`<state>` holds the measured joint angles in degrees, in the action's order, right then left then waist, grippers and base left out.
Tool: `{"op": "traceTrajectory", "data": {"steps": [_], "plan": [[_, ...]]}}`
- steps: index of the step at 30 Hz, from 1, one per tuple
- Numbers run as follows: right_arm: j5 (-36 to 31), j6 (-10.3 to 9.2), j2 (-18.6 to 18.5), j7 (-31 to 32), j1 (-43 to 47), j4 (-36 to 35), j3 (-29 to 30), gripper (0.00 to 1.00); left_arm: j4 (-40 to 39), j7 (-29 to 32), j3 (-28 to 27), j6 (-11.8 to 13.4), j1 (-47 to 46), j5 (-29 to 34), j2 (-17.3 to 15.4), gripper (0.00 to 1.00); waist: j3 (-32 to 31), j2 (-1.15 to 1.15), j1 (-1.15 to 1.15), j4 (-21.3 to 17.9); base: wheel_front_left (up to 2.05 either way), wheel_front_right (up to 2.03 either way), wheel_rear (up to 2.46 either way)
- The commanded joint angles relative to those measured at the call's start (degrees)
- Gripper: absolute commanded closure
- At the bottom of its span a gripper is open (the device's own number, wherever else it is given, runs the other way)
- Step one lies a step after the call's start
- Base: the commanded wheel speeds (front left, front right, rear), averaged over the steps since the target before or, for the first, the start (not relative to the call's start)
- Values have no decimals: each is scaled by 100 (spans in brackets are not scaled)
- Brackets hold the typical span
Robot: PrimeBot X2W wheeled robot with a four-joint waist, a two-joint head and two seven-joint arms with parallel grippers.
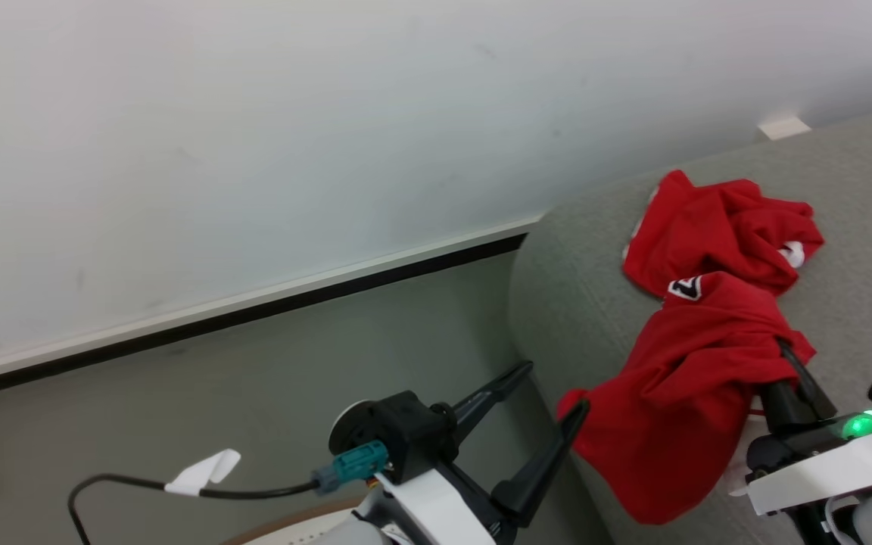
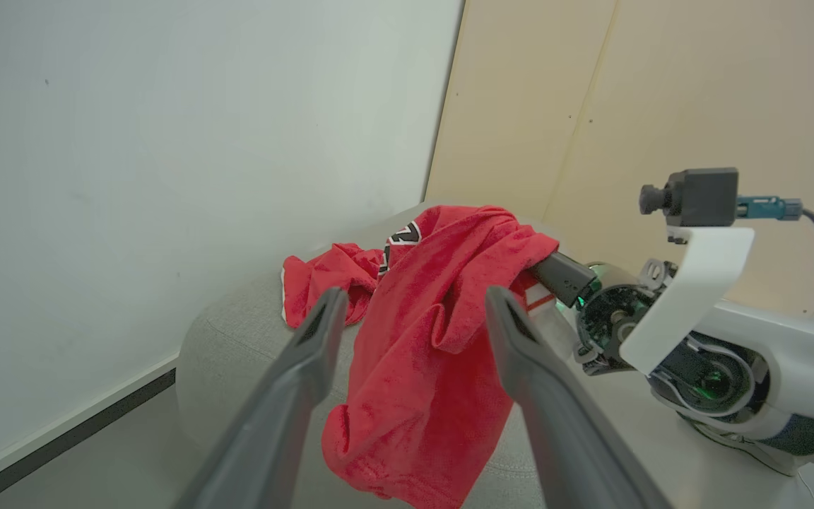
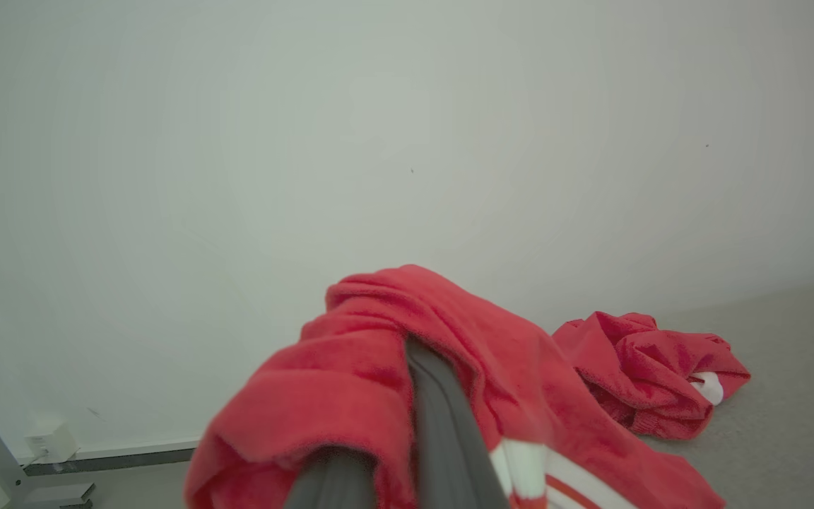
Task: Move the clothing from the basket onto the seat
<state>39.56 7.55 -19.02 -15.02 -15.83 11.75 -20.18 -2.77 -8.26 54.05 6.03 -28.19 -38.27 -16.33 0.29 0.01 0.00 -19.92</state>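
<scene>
Left gripper (image 1: 553,393) hangs wide open, its two long dark fingers spread with nothing between them, angled up and to the right from the pale left wrist (image 1: 436,499). Right gripper (image 1: 786,354) reaches in near the edge of the seat (image 1: 572,303), fingers closed on the clothing (image 1: 678,393). A green light (image 1: 864,422) glows on its wrist.

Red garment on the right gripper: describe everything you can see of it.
The held garment is bright red, soft and fleecy-looking, crumpled, with white striped trim near the grip. It is bunched around the dark fingers of the right gripper, which hold it, and hangs in folds over the rounded edge of the grey seat. Its upper end reaches a second red garment lying on the seat; whether they touch is unclear.
</scene>
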Motion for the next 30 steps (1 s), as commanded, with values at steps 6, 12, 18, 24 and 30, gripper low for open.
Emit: {"op": "traceTrajectory", "data": {"steps": [6, 12, 18, 24, 30], "plan": [[372, -13, -14, -15, 196, -449, 282, 100, 164, -71, 114, -45, -85, 187, -37, 0, 120, -1, 0, -486, 0, 0, 0], [577, -13, -97, 48, 252, -724, 394, 100, 253, -108, 180, -86, -133, 250, -6, 0, 185, -1, 0, -532, 0, 0, 0], [548, -13, -220, 74, 113, -790, 547, 100, 298, -85, 198, -91, -204, 245, 12, 0, 345, -1, 0, -374, 0, 0, 0], [497, -13, -589, 87, -353, -928, 875, 100, 190, 102, 208, -102, -456, 350, -82, 0, 976, -1, 0, -71, 0, 0, 0], [228, -13, -897, 86, -785, -882, 1696, 100, 96, 259, 159, -105, -694, 445, -229, 0, 1594, -1, 0, 203, 0, 0, 0]]}}
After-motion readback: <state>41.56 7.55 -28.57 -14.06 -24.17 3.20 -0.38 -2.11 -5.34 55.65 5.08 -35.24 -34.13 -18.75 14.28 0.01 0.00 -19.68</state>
